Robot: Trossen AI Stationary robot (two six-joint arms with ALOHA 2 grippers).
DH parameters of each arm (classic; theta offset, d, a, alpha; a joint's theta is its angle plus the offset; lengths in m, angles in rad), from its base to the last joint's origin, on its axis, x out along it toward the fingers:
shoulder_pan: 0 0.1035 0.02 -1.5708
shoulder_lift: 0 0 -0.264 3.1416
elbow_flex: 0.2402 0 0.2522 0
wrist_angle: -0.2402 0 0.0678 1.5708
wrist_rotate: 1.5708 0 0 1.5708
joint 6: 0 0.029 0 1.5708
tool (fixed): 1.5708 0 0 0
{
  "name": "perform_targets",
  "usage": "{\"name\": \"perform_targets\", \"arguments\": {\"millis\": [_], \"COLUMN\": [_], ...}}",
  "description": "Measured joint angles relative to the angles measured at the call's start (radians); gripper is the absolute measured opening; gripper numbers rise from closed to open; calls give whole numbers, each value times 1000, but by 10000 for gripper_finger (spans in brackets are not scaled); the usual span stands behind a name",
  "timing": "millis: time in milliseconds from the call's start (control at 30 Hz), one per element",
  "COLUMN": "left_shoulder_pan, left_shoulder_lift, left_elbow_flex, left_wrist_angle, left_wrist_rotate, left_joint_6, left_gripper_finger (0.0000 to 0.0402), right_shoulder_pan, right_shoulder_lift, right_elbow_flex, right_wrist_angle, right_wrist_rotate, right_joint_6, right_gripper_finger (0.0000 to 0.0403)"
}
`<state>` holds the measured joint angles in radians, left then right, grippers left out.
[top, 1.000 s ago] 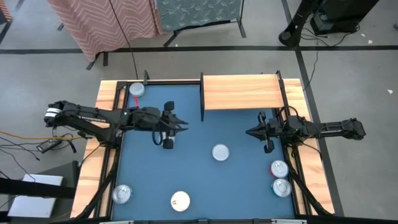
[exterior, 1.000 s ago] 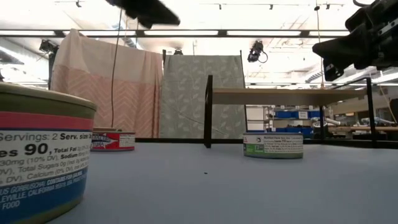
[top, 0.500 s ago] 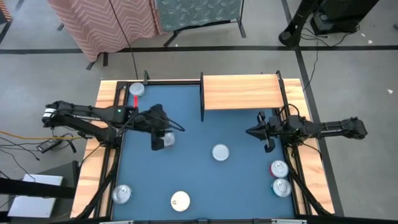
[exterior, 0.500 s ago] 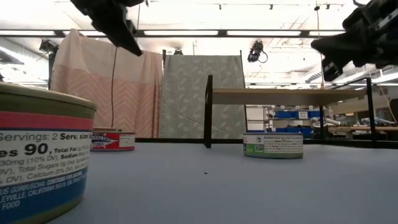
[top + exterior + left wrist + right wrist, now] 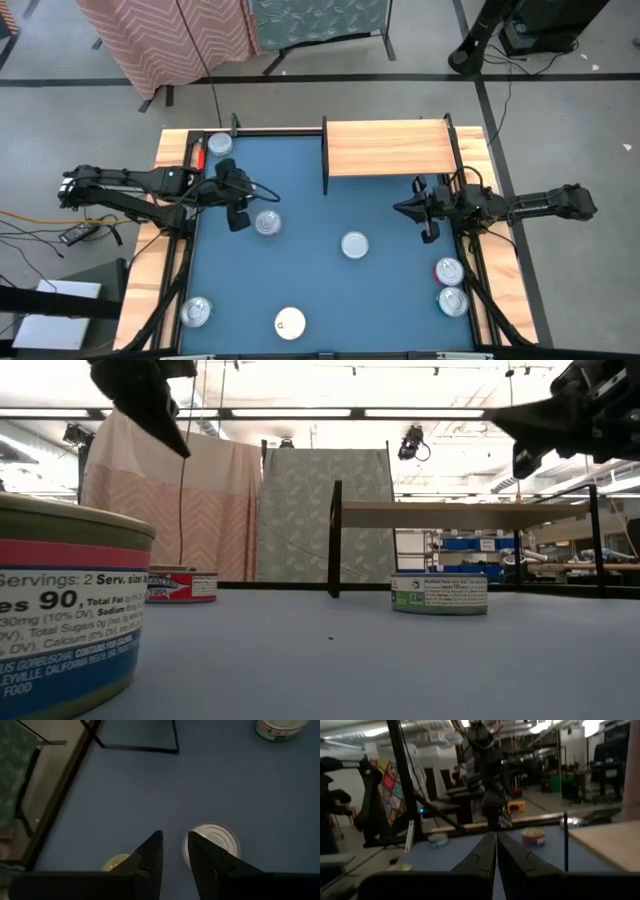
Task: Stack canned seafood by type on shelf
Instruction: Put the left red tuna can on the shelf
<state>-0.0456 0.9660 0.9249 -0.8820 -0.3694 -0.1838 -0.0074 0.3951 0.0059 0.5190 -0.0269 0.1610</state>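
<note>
Blue table (image 5: 300, 270) holds scattered tins (image 5: 354, 245).

Right wrist view: right gripper (image 5: 496, 851) with its 2 dark fingers (image 5: 481, 854) pressed together, nothing between them. Blue surface (image 5: 445, 857) ahead. 1 tin with a red side label (image 5: 533, 836) sits just beyond the fingertips, another tin with a silver lid (image 5: 438, 839) farther off to the side, and a gold-lidded tin (image 5: 400, 867) at the near edge. Shelf plank (image 5: 605, 842) at 1 side, with a dark upright (image 5: 565, 841). The other arm (image 5: 487, 765) rises behind.
</note>
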Motion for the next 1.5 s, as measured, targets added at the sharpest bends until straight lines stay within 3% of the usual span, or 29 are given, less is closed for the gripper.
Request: {"name": "perform_targets", "arguments": {"millis": [167,300,533,700,867,1233,1500], "left_shoulder_pan": [0,0,0,0,0,0,0], "left_shoulder_lift": [-15,-14,-14,-10,-10,-10,26], "left_elbow_flex": [-71,-133,-180,-180,-180,-180,-179], "left_wrist_angle": [6,64,166,283,360,214,185], "left_wrist_rotate": [72,173,178,163,162,146,143], "left_joint_6": [-37,-38,-20,167,357,256,225], "left_gripper_finger": [97,97,97,97,97,97,72], "right_shoulder_pan": [0,8,25,24,24,24,24], "right_shoulder_lift": [97,169,277,321,332,362,359], "right_elbow_flex": [1,56,219,285,306,306,306], "right_wrist_angle": [16,78,95,94,92,31,70], "right_wrist_rotate": [-3,-70,-86,-87,-99,-100,45], "right_joint_6": [70,106,-104,-231,-192,-108,-158], "right_gripper_finger": [45,65,71,73,70,66,62]}}
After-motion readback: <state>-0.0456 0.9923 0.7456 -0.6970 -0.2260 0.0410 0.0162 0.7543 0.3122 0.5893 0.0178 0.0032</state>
